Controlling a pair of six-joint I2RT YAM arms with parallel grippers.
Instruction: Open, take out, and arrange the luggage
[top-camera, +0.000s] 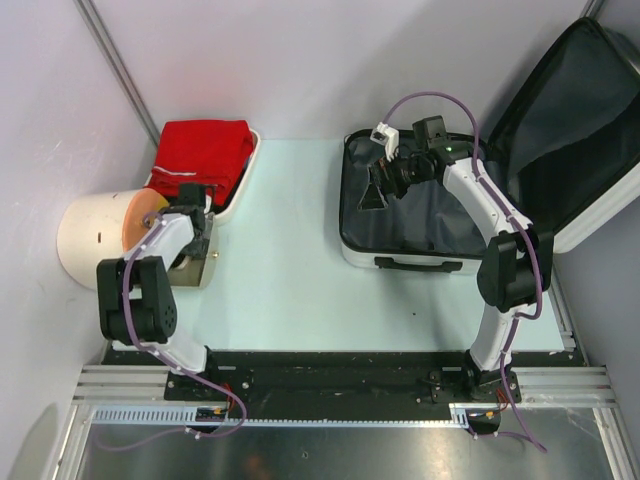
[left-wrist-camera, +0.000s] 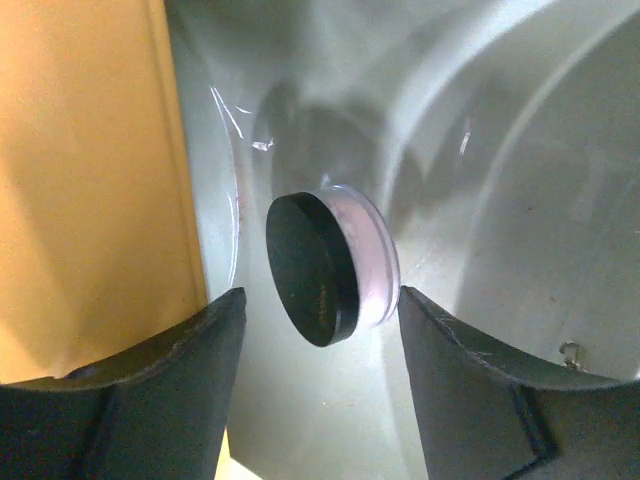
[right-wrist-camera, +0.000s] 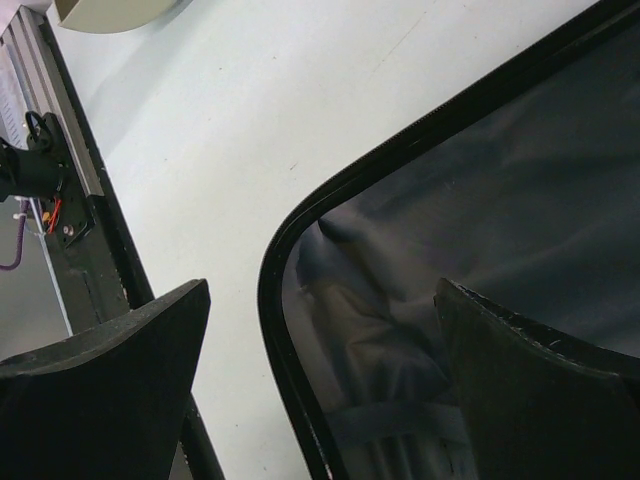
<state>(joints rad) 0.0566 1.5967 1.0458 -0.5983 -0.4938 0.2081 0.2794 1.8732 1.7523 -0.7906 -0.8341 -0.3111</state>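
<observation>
hovering my right gripper (right-wrist-camera: 322, 290), jaws spread wide and empty, over the left rim of the luggage (top-camera: 420, 225), which is lying open on the table (top-camera: 300, 250); well left of the luggage, my left gripper (left-wrist-camera: 320, 300) is standing loose around a black-capped disc (left-wrist-camera: 310, 270).

The luggage (top-camera: 400, 262) lies open at the rear right of the tabletop (top-camera: 290, 260), its lid (top-camera: 570, 130) leaning back to the right. A tub (top-camera: 252, 160) holding a folded cloth (top-camera: 205, 150) sits at the rear left. In front of it, at the left edge, a cylinder (top-camera: 90, 235) lies on its side. The left arm's fingers (left-wrist-camera: 150, 400) are just right of the cylinder. The right arm's fingers (right-wrist-camera: 100, 380) hang over the luggage's left side.
</observation>
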